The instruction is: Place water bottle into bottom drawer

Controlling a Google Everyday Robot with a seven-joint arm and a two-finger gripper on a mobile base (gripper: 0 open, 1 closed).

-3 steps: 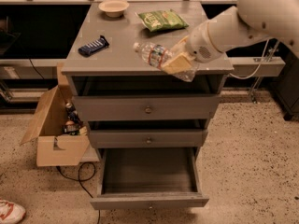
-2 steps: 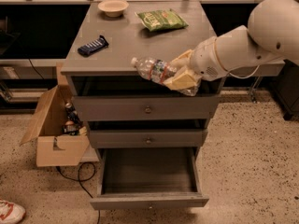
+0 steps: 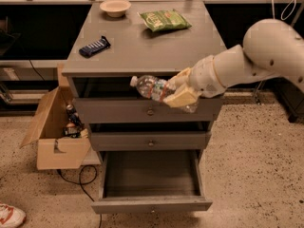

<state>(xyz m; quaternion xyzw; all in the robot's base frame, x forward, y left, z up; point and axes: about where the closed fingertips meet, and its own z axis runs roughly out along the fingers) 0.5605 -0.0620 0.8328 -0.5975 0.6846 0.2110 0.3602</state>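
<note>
My gripper [image 3: 175, 90] is shut on the water bottle [image 3: 151, 87], a clear crinkly bottle with a white cap pointing left. It holds the bottle on its side in the air, just in front of the cabinet's top edge and above the top drawer's front. My white arm [image 3: 256, 56] reaches in from the right. The bottom drawer [image 3: 151, 205] is pulled open below, its grey inside showing and nothing visible in it. The bottle hangs well above the open drawer.
On the cabinet top [image 3: 142, 46] lie a green chip bag [image 3: 164, 20], a dark blue snack bar [image 3: 94, 46] and a tan bowl [image 3: 115, 7]. An open cardboard box [image 3: 57, 137] with items stands left of the cabinet. A shoe [image 3: 9, 215] shows at bottom left.
My gripper has carried the water bottle forward off the cabinet top and lower, now in front of the top drawer's upper edge.
</note>
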